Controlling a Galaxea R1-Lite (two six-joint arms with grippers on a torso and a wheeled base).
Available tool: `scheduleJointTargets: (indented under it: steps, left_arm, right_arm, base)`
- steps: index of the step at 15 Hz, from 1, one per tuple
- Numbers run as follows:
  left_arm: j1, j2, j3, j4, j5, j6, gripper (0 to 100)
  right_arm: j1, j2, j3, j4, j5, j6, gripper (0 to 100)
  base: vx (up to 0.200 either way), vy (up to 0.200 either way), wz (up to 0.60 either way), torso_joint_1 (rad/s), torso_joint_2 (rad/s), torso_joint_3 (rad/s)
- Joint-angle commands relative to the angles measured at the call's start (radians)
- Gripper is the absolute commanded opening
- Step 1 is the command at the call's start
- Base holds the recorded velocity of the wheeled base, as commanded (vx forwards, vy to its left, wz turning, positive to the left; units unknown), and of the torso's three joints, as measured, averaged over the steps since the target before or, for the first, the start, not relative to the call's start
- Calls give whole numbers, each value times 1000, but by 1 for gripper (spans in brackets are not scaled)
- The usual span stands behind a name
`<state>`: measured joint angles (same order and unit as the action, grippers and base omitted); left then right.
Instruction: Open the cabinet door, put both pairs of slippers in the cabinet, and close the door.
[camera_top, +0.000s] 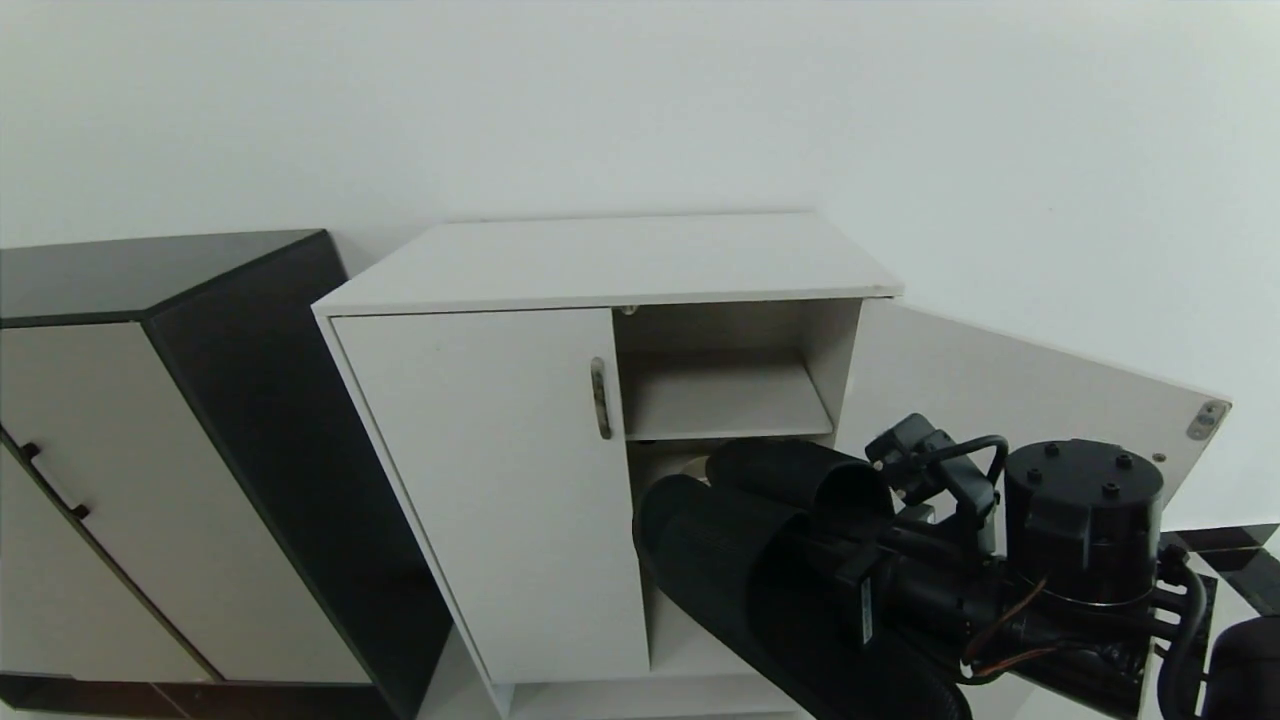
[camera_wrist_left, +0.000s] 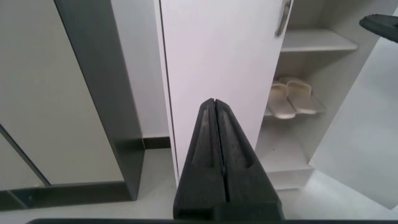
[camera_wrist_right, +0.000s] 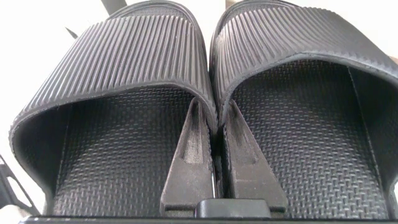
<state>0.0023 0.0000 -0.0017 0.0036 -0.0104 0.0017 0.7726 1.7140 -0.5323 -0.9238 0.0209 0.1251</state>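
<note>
White wall (camera_top: 640, 100) behind a white cabinet (camera_top: 620, 262), the reference for all positions. The right gripper (camera_wrist_right: 213, 115) is clamped on the black slippers (camera_wrist_right: 137, 56). One finger sits inside each shoe, and the two adjoining inner walls are pinched between them. This single grip presumably lets the pair travel as one unit. The pair hangs before the cabinet's open half, below the level of the upper shelf (camera_top: 720, 400), which suggests delivery to a lower compartment. The left gripper (camera_wrist_left: 215, 109) has its fingers pressed together on nothing and hangs in front of the cabinet's closed door (camera_top: 480, 480). It is probably parked there to leave the opening free for the loaded arm. Inside the cabinet, the beige slippers (camera_wrist_left: 292, 99) lie side by side on a lower shelf, so one pair is judged stowed. The open door (camera_top: 1000, 390) is swung wide on the cabinet's right, giving clearance for entry. The handle (camera_top: 600, 398) runs upright along the closed door's inner edge. A dark cabinet (camera_top: 250, 400) stands just to the cabinet's left.
</note>
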Motion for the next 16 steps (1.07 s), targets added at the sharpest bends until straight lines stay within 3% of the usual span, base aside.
scheduleJointTargets:
  steps: [1, 12, 16]
  left_arm:
    - [1, 0, 0, 1, 0, 0, 0]
    - [1, 0, 0, 1, 0, 0, 0]
    - [1, 0, 0, 1, 0, 0, 0]
  right_arm:
    - [1, 7, 5, -1, 2, 1, 0]
    - [-4, 25, 9, -6, 4, -1, 0]
    - [-4, 39, 15, -33, 2, -1, 0]
  base:
    - [0, 0, 0, -242, 491, 246]
    - [0, 0, 0, -223, 430, 210]
    - [0, 0, 0, -55, 196, 63]
